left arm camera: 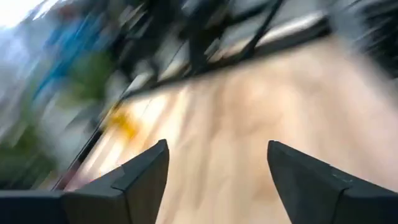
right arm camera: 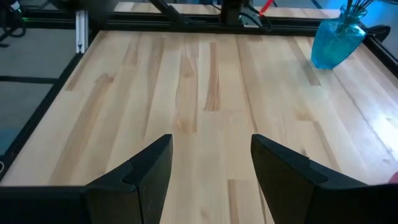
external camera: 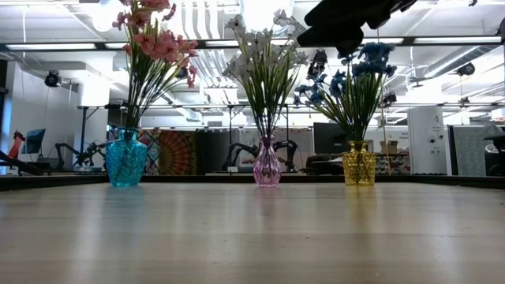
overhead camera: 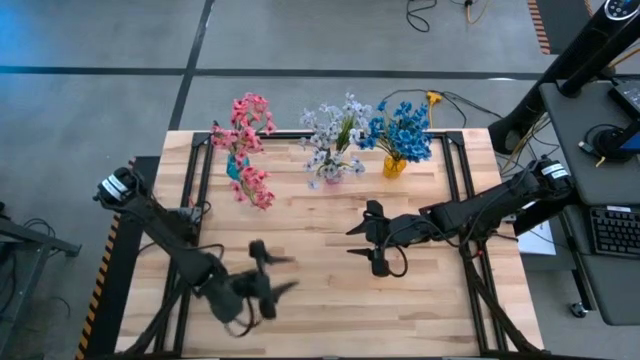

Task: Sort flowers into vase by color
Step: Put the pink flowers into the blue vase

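Three vases stand in a row near the table's far edge. Pink flowers (overhead camera: 248,128) stand with their stems in a teal vase (external camera: 126,158). Lavender-white flowers (overhead camera: 335,135) are in a pink vase (external camera: 267,162), and blue flowers (overhead camera: 402,130) in a yellow vase (external camera: 359,163). My left gripper (overhead camera: 290,273) hovers open over the table's near left part, with nothing between its fingers (left arm camera: 146,177). My right gripper (overhead camera: 350,241) is open over the table's middle and points toward the left edge, holding nothing in the right wrist view (right arm camera: 211,146).
Bare wooden tabletop (overhead camera: 330,310) lies between the grippers and the near edge. A black frame rail (overhead camera: 470,180) runs along the table's sides. A desk with a keyboard (overhead camera: 612,230) stands to the right of the table. A dark arm part (external camera: 347,20) shows at the low view's top.
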